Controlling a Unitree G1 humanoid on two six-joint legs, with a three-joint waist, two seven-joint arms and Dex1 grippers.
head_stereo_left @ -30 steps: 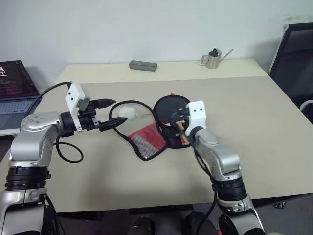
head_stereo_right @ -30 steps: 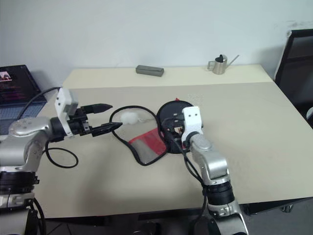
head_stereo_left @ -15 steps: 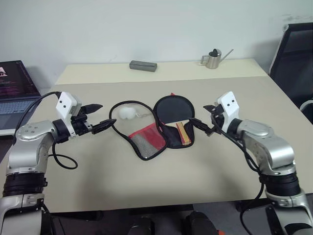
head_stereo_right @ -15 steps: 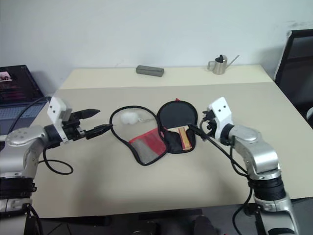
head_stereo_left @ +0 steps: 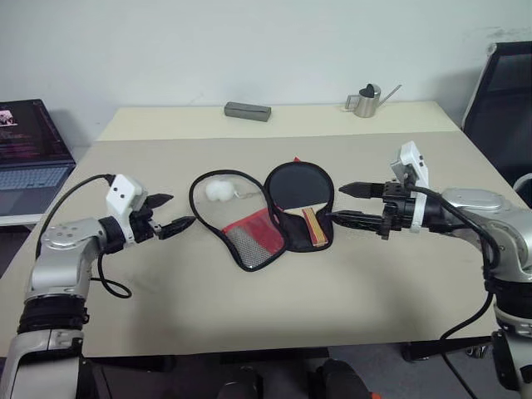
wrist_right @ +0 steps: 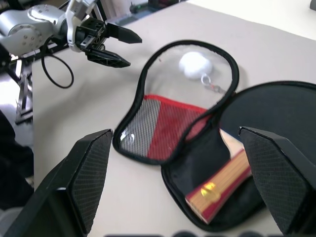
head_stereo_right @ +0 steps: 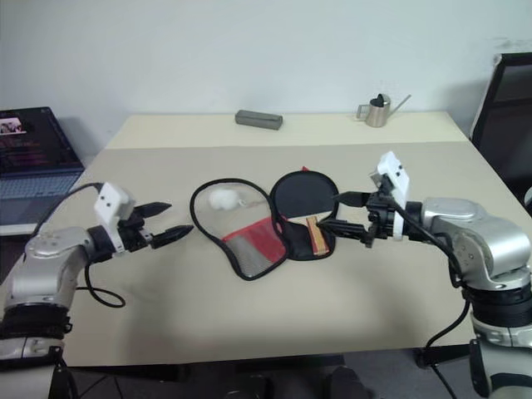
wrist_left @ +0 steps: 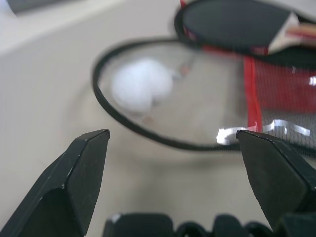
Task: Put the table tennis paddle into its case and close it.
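Observation:
The case point(head_stereo_left: 249, 234) lies unzipped in the middle of the table, its flap with clear window, red panel and mesh folded out to the left. The table tennis paddle point(head_stereo_left: 299, 184) rests in the right half, black blade toward the back and striped handle point(wrist_right: 222, 187) toward the front. My left gripper point(head_stereo_left: 179, 211) hovers open just left of the flap, pointing at it. My right gripper point(head_stereo_left: 335, 204) is open just right of the paddle, with nothing between its fingers. The right wrist view looks across the open case point(wrist_right: 163, 123) to the left gripper point(wrist_right: 123, 49).
A white pompom point(head_stereo_left: 219, 189) on a small chain lies under the flap's clear window. A grey block point(head_stereo_left: 247, 110) and a metal watering can point(head_stereo_left: 364, 100) stand at the table's back edge. A laptop point(head_stereo_left: 29, 154) is at the left, a black chair point(head_stereo_left: 503, 91) at the right.
My right gripper has swung off the paddle and out to the right, turning to point left. My left gripper has sunk and drifted left. Both stay open; paddle and case lie as before.

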